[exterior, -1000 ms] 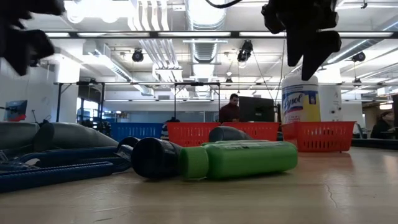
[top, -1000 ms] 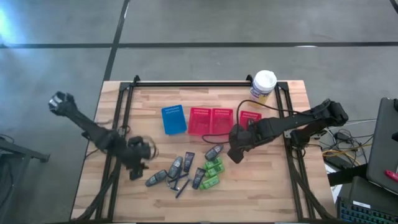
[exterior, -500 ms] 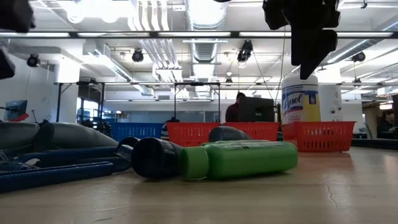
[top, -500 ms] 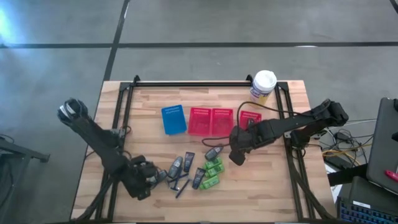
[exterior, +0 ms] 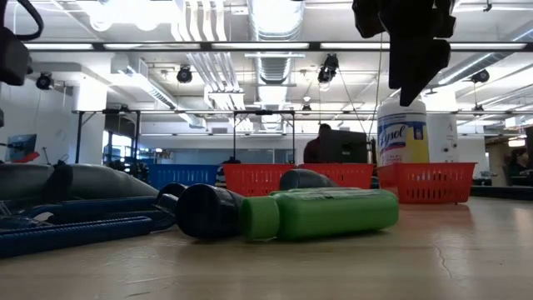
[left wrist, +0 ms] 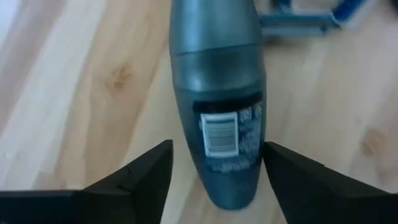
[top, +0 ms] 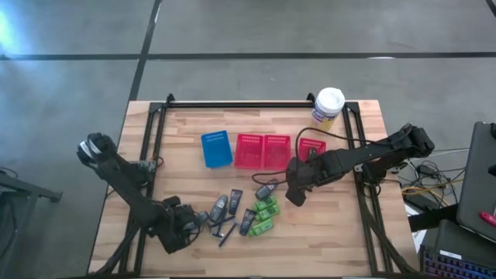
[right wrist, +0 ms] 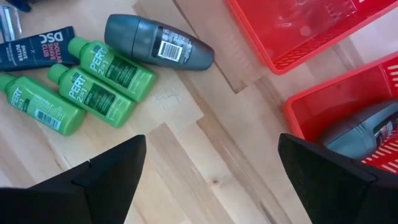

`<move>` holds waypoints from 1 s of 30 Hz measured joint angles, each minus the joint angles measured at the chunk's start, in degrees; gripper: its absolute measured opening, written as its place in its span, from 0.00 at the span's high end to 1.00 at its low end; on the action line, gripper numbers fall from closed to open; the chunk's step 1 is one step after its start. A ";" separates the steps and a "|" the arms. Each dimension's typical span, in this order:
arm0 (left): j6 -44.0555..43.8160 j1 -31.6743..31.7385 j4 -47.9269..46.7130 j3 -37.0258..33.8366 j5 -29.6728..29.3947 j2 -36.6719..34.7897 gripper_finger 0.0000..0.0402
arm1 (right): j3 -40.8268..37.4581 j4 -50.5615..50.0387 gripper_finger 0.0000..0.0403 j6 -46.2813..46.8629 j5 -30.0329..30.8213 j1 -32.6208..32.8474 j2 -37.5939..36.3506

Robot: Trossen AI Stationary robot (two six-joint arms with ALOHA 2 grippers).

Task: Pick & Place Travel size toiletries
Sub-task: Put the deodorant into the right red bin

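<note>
Toiletries are gathered at the near middle of the desk (top: 325, 248): dark grey tubes (top: 219, 206), green bottles (top: 266, 209) and thin blue razor sticks (top: 225, 232), all lying flat. The left end effector (top: 188, 222) is held low at the left end of this cluster, its fingers (left wrist: 140, 174) spread and released on either side of a grey tube (left wrist: 217, 124), which lies on the wood between them without being clamped. The right end effector (top: 293, 191) is raised just beside the right edge of the cluster, released and empty, its fingers (right wrist: 106, 174) wide apart above bare desk, with three green bottles (right wrist: 99, 87) and another grey tube (right wrist: 158, 42) lying ahead. A blue basket (top: 216, 149) and red baskets (top: 262, 149) are lined up behind the toiletries; one red basket (right wrist: 348, 130) is seen to contain a grey tube
</note>
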 joint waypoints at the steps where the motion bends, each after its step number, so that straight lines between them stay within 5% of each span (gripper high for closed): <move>1: -0.38 0.06 0.07 0.00 -0.55 0.32 0.34 | -0.02 0.02 0.10 -0.01 -0.01 0.00 0.00; 16: -1.06 0.11 2.45 0.23 -2.92 6.16 0.30 | -0.34 1.76 0.10 2.23 -0.04 0.00 -0.02; 24: 3.79 0.23 3.43 0.10 -4.53 5.11 0.51 | -0.37 5.73 0.10 1.92 -2.04 -0.02 -0.02; 30: 7.09 0.30 2.80 -0.06 -4.56 3.51 0.51 | -0.37 9.62 0.10 3.21 -4.99 -0.02 -0.02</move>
